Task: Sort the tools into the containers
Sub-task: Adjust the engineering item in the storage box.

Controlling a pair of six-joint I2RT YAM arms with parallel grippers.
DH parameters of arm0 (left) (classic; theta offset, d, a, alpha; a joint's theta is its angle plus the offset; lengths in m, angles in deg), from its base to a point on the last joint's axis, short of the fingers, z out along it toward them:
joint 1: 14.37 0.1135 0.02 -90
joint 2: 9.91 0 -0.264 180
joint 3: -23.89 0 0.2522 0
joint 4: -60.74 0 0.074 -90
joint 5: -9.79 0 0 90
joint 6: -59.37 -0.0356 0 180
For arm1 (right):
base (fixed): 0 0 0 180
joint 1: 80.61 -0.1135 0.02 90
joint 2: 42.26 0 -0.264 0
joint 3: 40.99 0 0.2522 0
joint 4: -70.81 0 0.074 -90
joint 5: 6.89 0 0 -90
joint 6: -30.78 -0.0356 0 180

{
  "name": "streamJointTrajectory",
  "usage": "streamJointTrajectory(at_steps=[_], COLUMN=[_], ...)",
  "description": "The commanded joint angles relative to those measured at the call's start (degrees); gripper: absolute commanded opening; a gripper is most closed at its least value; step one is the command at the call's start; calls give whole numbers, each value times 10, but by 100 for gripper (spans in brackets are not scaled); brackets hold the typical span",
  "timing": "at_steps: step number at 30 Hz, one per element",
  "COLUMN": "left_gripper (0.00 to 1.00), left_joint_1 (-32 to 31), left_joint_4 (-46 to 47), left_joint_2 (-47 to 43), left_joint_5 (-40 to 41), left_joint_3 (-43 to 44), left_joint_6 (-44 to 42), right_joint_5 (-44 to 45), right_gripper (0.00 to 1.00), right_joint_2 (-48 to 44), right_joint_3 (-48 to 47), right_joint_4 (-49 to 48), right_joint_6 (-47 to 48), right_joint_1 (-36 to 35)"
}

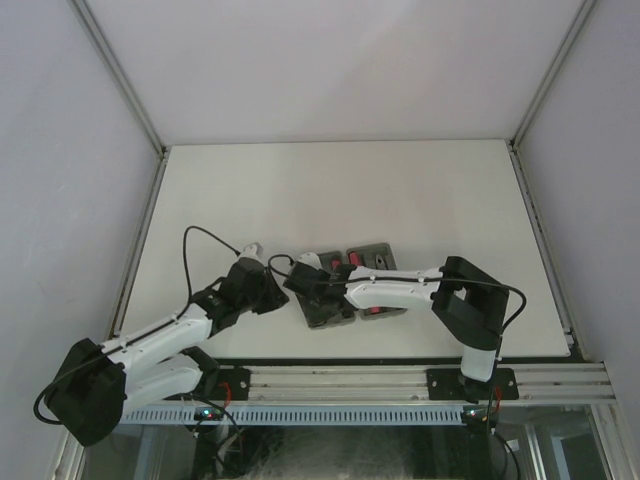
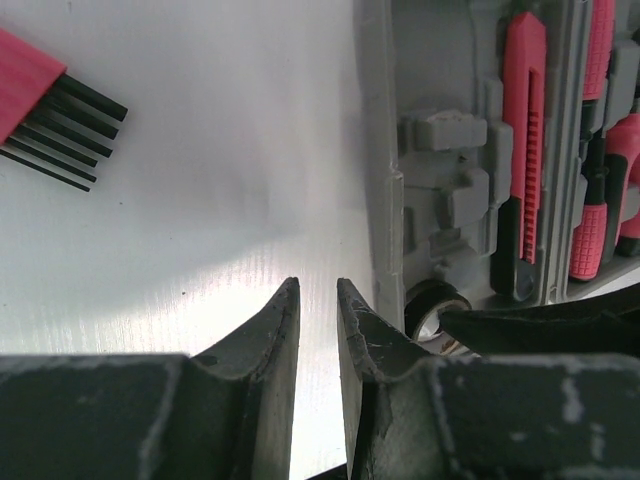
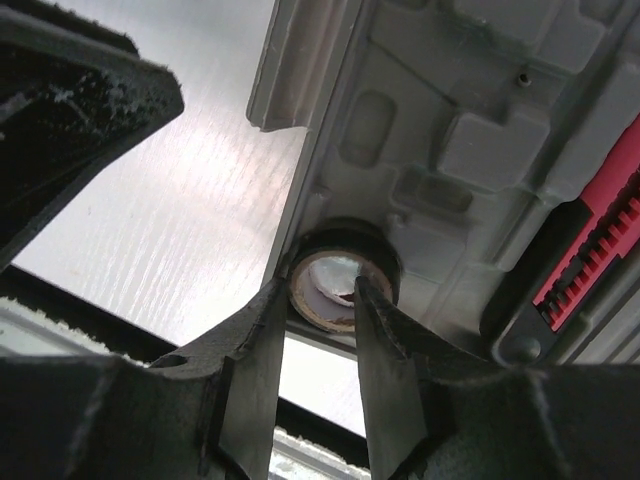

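White tabletop (image 1: 330,190) inside a pale-walled enclosure, seen from above, with two robot arms reaching in from the near edge toward its middle. Two grey trays (image 1: 380,250) with moulded recesses lie side by side there, looking like one slab.

From the right wrist camera, the right gripper (image 3: 318,287) is over the near corner of a tray. It is partly open astride the wall of the dark ring (image 3: 350,230), with one finger outside the rim and the other poking through the hole. The ring sits tilted in a round recess at the tray's edge. Straddling the wall looks like the surest way to grip a hollow roll and steer it into its pocket.

From the left wrist camera, the left gripper (image 2: 318,285) hovers over bare table just beside the tray wall. Its fingers are nearly together with a narrow slit between them, and they carry nothing. It appears to be waiting out of the way.

Several tools already lie in the tray: a red utility knife (image 2: 525,120) and the red-and-black screwdrivers (image 2: 590,230) beside it. A red holder with thin black rods (image 2: 55,105) lies out on the table, well apart from the trays, so the sorting is probably not finished.
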Motion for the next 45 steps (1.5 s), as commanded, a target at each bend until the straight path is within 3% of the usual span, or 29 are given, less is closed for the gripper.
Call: streamJointTrajectory(at_steps=[1,7,12,18,29,45], left_gripper=[25,27,26,24,14,15], left_joint_1=[4,4,4,-27,-143,-171], left_joint_4=[2,-9,-13,-9,-11,-5], left_joint_2=[-25,-42,-51,-68,16,65], left_joint_5=[4,11,6,-2,30,38], left_joint_3=[-7,-5,-1,7,58,98], left_joint_6=[-6,-8,-22,-48,-67,-50], right_joint_5=[-37,-34,2,9,-32,-29], right_gripper=[34,34,32,28,26,25], right_joint_2=[-53,-74,-80,-132,-176,-185], right_joint_3=[9,9,11,76,163,186], right_joint_4=[-54,-86,-56,-64,-121,-132], right_joint_6=[24,31,9,-24,-57,-66], right_joint_1=[-4,-8,-7,29,72,77])
